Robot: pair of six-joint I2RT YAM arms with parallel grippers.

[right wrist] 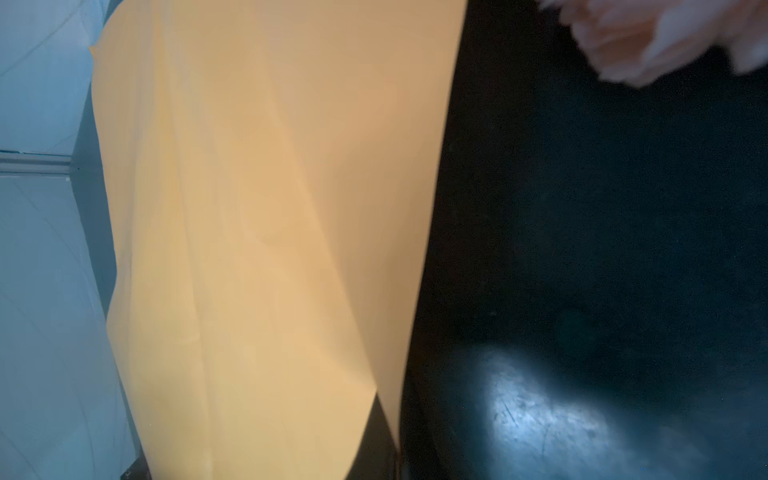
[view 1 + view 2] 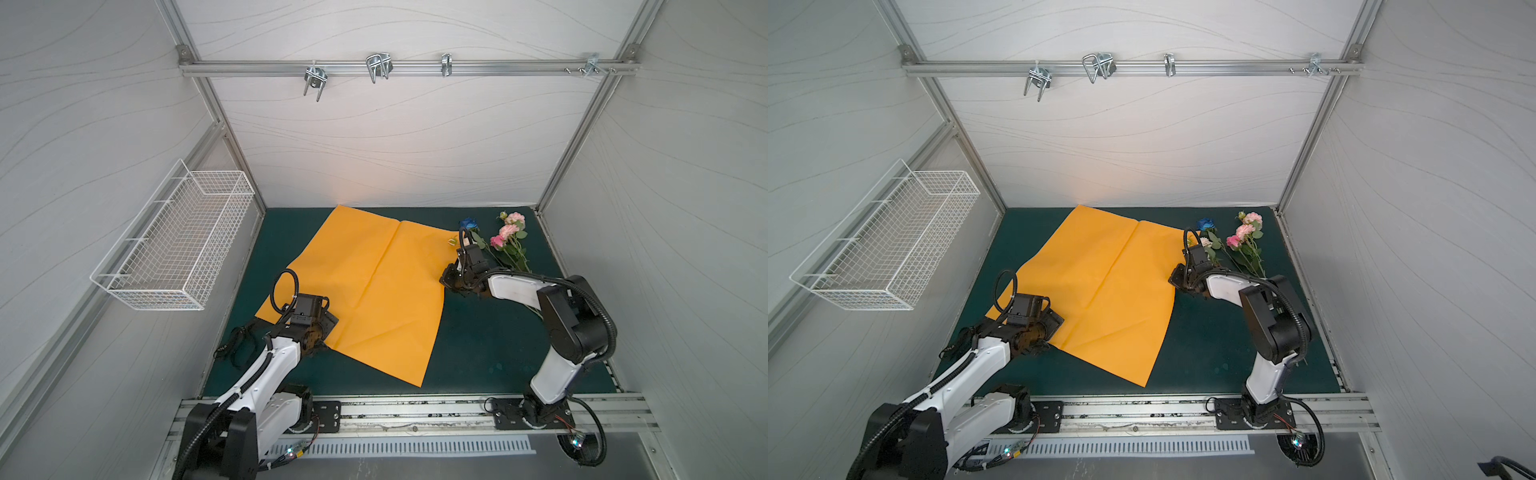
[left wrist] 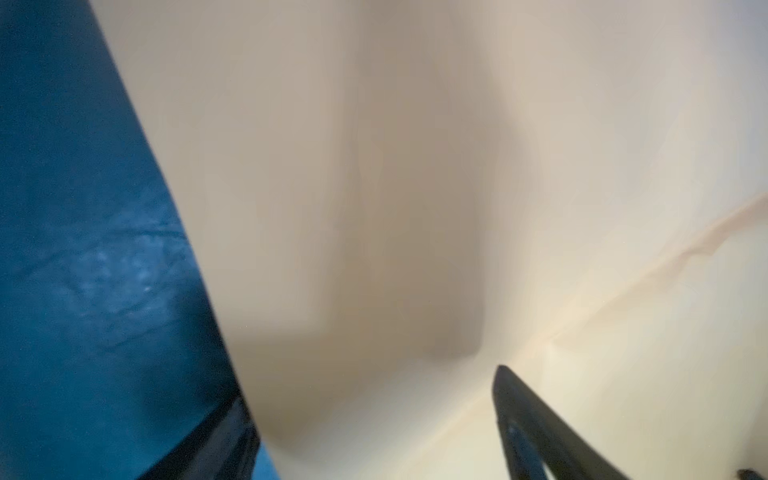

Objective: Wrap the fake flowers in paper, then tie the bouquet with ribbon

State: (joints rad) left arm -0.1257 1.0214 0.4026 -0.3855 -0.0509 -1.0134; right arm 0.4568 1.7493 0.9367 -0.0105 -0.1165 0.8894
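Nearest the lens is the white-and-black left arm (image 2: pixel 266 374); its left claw (image 3: pixel 374 386) stands wide open over the near left edge of the large orange wrapping paper (image 2: pixel 374 291), holding nothing; the right claw (image 2: pixel 446 284) is closed, seemingly pinching the paper's right edge, which rides up off the dark green surface (image 2: pixel 478 345); the bouquet of fake flowers (image 2: pixel 505 245), pink and peach blooms on thin stems, lies loose on the surface just beside the paper's far right corner; the black lettered ribbon (image 2: pixel 235 343) rests at the left; I judge only the paper is spread; laying, wrapping and tying remain.
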